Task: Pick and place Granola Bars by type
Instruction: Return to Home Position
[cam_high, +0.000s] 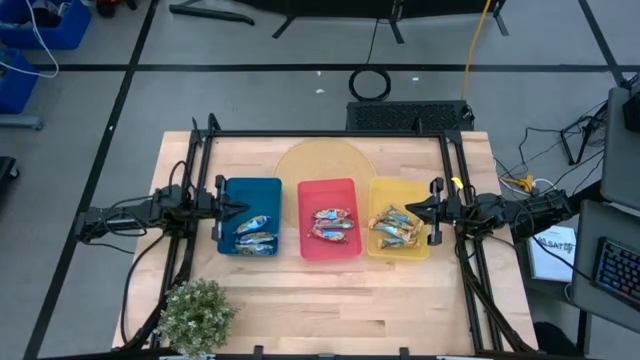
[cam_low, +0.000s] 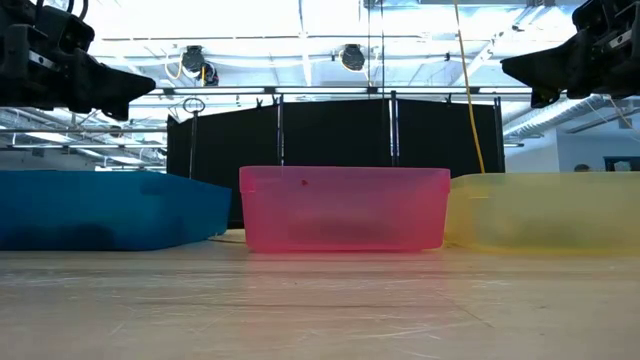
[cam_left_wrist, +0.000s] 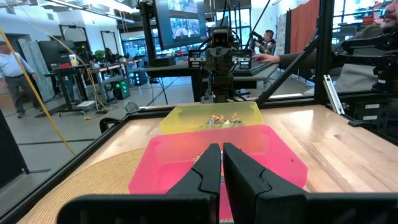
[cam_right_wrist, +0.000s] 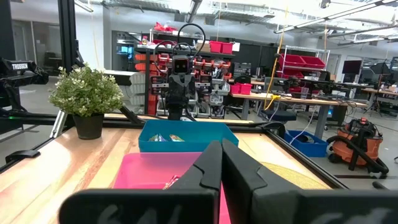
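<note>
Granola bars (cam_high: 333, 224) are in neither claw. The left gripper (cam_high: 235, 208) and right gripper (cam_high: 418, 210) are both pinched closed and empty, raised over the outer ends of the blue bin (cam_high: 250, 188) and yellow bin (cam_high: 395, 186). The bars lie inward of each, sorted by colour, with the red bin (cam_high: 328, 188) between. None shows loose on the wooden table (cam_high: 330, 310). A workshop lies beyond.

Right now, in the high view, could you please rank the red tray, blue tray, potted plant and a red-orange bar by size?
1. Red tray, blue tray, potted plant: too alike to rank (plant nearer camera).
2. Red-orange bar.
</note>
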